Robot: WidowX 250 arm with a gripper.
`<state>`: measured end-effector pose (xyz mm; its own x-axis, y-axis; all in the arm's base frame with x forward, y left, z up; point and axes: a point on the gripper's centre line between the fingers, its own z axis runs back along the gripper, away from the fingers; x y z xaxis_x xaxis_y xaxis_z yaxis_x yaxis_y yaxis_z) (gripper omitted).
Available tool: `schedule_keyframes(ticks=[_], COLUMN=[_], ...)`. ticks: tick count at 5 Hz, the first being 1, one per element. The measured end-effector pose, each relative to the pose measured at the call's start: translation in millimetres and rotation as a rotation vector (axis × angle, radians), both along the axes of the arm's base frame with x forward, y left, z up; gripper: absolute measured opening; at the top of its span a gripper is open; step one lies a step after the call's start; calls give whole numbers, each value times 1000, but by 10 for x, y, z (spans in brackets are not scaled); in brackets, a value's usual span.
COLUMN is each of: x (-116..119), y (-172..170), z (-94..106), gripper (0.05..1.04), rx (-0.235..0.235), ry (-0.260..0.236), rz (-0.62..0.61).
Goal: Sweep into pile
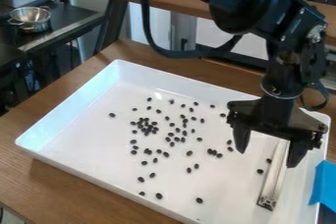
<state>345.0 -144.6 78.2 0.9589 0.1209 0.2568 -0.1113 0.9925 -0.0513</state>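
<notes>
Inside white tray (85, 142), slim bar (273, 179) pointing lengthwise toward near side, hand (266, 157) spread wide

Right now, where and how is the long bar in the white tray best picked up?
Probably around its middle, from above, with the pincer closing across its two long sides. The bar is straight and much narrower than it is long, and lies in the tray, so its width looks easiest to pinch.

Open room is running along the tray's (73, 137) left edge and into its near left corner. Beans (154, 123) are cluttering the middle. Toward the right edge, a bar (273, 181) is lying lengthwise, blocking the crossing, and the gripper (269, 159) is hanging over its far end.
</notes>
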Motion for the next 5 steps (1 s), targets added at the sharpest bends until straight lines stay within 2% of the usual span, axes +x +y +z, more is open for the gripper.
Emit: schedule_keyframes(ticks=[1,2,4,5], x=[-13,117,281,285], y=[-4,-118,-151,-126], z=[-98,-41,-158,-265], gripper=[1000,1000,1000,1000], rx=[5,-68,-83,-105], ry=[27,9,15,47], rz=[3,25,43,50])
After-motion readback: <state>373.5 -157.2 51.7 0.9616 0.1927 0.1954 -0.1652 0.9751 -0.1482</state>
